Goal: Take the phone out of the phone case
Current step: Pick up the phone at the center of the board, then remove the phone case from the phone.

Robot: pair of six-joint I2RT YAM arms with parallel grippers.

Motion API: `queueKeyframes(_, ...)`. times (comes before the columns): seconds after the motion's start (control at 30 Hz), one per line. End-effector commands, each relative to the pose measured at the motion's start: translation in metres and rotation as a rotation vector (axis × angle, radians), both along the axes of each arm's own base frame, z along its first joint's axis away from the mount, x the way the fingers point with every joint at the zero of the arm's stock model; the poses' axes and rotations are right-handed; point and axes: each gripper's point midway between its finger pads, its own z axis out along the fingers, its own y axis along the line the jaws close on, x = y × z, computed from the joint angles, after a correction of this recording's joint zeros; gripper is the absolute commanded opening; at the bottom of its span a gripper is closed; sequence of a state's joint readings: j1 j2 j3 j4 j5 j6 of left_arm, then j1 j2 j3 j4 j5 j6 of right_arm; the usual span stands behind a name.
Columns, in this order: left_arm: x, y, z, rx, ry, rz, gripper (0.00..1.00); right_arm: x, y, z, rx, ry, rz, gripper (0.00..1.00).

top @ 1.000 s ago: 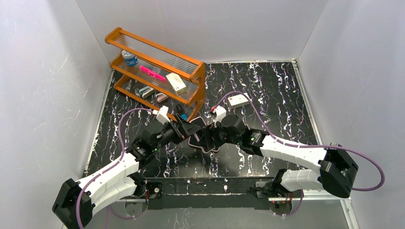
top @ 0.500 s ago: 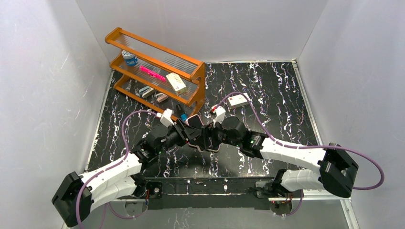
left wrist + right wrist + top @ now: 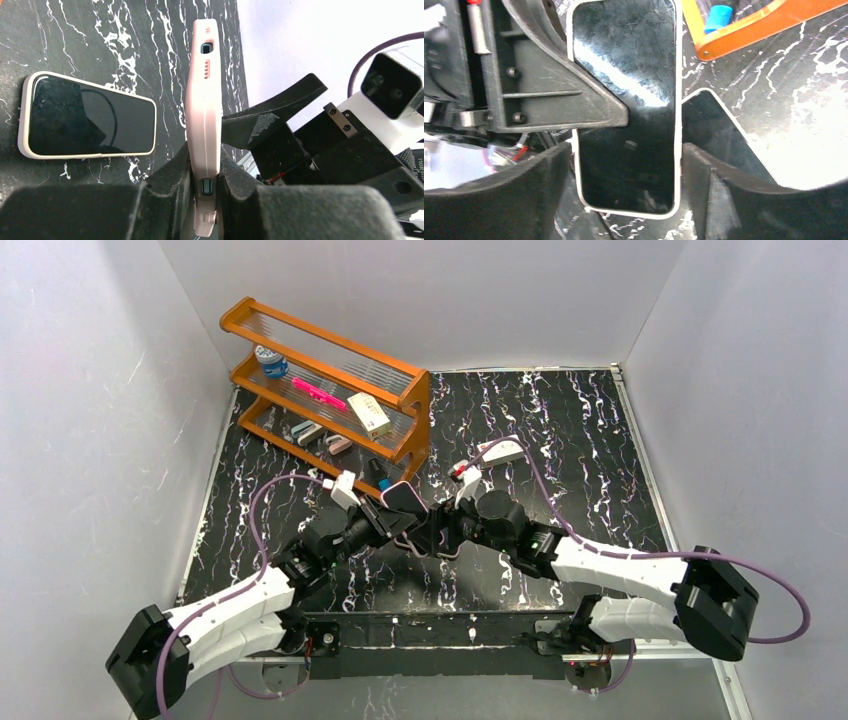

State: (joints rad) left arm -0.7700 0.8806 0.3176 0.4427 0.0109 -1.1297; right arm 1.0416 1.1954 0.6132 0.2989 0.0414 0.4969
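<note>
While the left hand point(image 3: 205, 161) pinches the pink phone case point(image 3: 204, 75) shut across its thin side, the open right hand point(image 3: 625, 152) only flanks it across its width. Its phone point(image 3: 629, 75) sits inside, held above the table point(image 3: 150, 30), near the orange shelf point(image 3: 330, 370). A second phone point(image 3: 87, 117) lies flat below.

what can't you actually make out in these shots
- Top external: the left gripper and right gripper crowd the pink phone case, hiding the left grip.
- Right wrist: the fingers flank the case, but pressing or only near is unclear.
- Right wrist: the second phone on the table is mostly covered by the held case.
- Top external: the items on the orange shelf's bottom tier are too small to identify.
</note>
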Motion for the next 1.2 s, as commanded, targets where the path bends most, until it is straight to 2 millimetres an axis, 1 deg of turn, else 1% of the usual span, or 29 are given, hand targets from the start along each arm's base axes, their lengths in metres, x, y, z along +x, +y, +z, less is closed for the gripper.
queueKeyframes(0.0,0.014,0.014,0.031,-0.078,-0.103,0.107,0.0,0.003,0.003,0.058,0.221,-0.041,-0.008,0.98)
queueKeyframes(0.07,0.015,0.021,0.036,-0.11,-0.113,0.147,0.0,0.0,0.0,0.063,0.254,-0.022,0.008,0.99)
queueKeyframes(0.2,0.017,0.039,0.05,-0.196,-0.131,0.236,0.0,-0.001,-0.008,0.071,0.328,0.023,-0.009,0.99)
queueKeyframes(0.27,0.017,0.046,0.056,-0.234,-0.143,0.266,0.0,-0.005,-0.012,0.077,0.389,0.011,0.01,0.99)
queueKeyframes(0.33,0.014,0.052,0.065,-0.28,-0.162,0.279,0.0,-0.011,-0.018,0.077,0.446,0.037,0.05,0.99)
queueKeyframes(0.37,0.013,0.053,0.069,-0.299,-0.173,0.278,0.0,-0.009,-0.023,0.073,0.45,0.066,0.074,0.99)
queueKeyframes(0.43,0.01,0.051,0.075,-0.324,-0.188,0.256,0.0,-0.005,-0.033,0.067,0.463,0.135,0.112,0.99)
queueKeyframes(0.53,0.004,0.042,0.082,-0.333,-0.202,0.194,0.0,-0.007,-0.052,0.069,0.564,0.171,0.178,0.98)
queueKeyframes(0.63,0.0,0.031,0.086,-0.339,-0.207,0.13,0.0,-0.009,-0.061,0.069,0.589,0.188,0.229,0.94)
queueKeyframes(0.77,-0.006,0.018,0.091,-0.355,-0.205,0.051,0.0,-0.015,-0.061,0.071,0.585,0.184,0.302,0.92)
queueKeyframes(0.93,-0.012,0.01,0.101,-0.408,-0.197,-0.001,0.0,-0.021,-0.06,0.075,0.562,0.159,0.366,0.86)
queueKeyframes(1.03,-0.013,0.007,0.106,-0.431,-0.197,-0.021,0.0,-0.024,-0.059,0.073,0.538,0.158,0.404,0.8)
queueKeyframes(1.17,-0.016,0.002,0.115,-0.467,-0.196,-0.052,0.0,-0.031,-0.059,0.077,0.535,0.138,0.454,0.69)
